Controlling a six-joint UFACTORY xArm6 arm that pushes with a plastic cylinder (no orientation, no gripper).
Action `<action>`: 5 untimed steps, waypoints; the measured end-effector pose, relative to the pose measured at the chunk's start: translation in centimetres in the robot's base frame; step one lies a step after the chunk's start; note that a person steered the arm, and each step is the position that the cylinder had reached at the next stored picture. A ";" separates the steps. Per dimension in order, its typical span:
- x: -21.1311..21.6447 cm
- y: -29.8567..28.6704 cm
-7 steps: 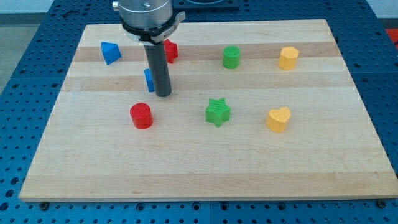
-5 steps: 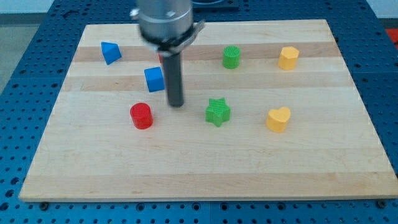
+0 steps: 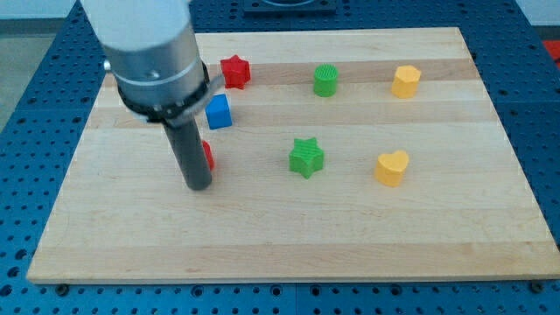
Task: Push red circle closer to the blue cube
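Note:
The red circle (image 3: 208, 156) is mostly hidden behind my rod, only a sliver showing at the rod's right side. My tip (image 3: 199, 185) rests on the board just below and in front of it, toward the view's bottom. The blue cube (image 3: 218, 111) sits a short way above the red circle, right of my arm's grey body (image 3: 153, 52).
A red star (image 3: 234, 71) lies near the top edge. A green cylinder (image 3: 325, 80) and a yellow block (image 3: 405, 81) sit at upper right. A green star (image 3: 306, 157) and a yellow heart (image 3: 392, 167) lie at mid right. The blue triangle block is hidden behind the arm.
My rod has swung from right of the blue cube down and left to the bottom side of the red circle, now covering most of it. The blocks have not visibly moved.

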State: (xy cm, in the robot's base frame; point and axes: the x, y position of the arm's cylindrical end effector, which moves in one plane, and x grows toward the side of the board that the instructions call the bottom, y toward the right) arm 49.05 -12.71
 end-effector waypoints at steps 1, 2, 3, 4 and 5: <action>-0.2 0.0; -0.7 0.1; -0.9 0.1; -2.2 0.7; -2.3 0.7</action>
State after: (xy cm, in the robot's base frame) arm 46.75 -12.05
